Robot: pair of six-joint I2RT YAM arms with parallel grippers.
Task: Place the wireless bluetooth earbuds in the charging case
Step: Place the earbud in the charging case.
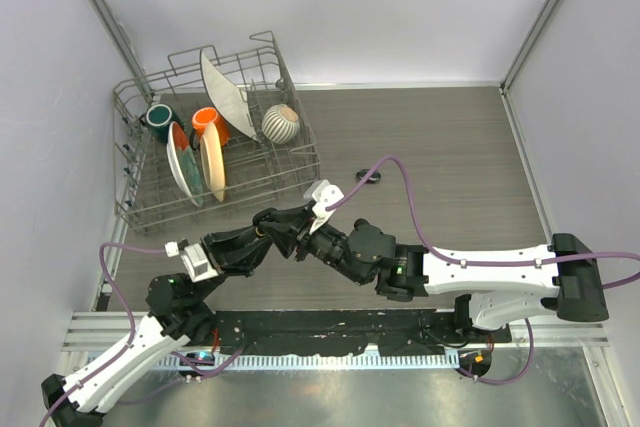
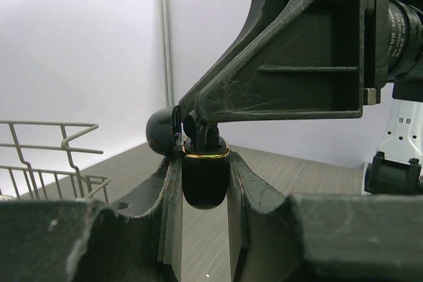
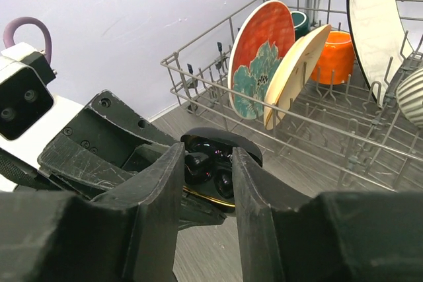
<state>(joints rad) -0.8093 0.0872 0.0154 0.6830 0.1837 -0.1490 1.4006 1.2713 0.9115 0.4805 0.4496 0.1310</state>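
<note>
1. Earbuds (image 3: pixel 198 163) are the tiny shiny black bits. What look like two of them sit inside the open charging case (image 2: pixel 205 179).
2. The case is up in the air over the table (image 1: pixel 450 167), in the middle, just on the near side of the dish rack (image 3: pixel 218 26).
3. The left gripper (image 2: pixel 205 163) pinches the case tight by its two sides. The lid (image 2: pixel 162 130) is tipped back toward the dish rack.
4. The right gripper (image 3: pixel 208 151) is right at the open top of the case. Its fingers are spread a little, and nothing reaches across the gap between them.
5. I think this step is letting go of a bud and making sure it sits right.
6. To do it well, the left gripper should hold the case very steady, with no wobble and no tilt.
7. The right fingers should open slowly and lift straight away, so they do not drag a bud back out.
8. Each bud should lie deep in its own hole. I cannot tell from here if they are all the way down. If one sticks up, a soft push with one fingertip should seat it.
9. The fingers should stay clear of the lid. A bump could knock the case loose.
10. A small black thing (image 1: pixel 368 177) lies on the table, farther off and to the right. It is too small to name.
</note>
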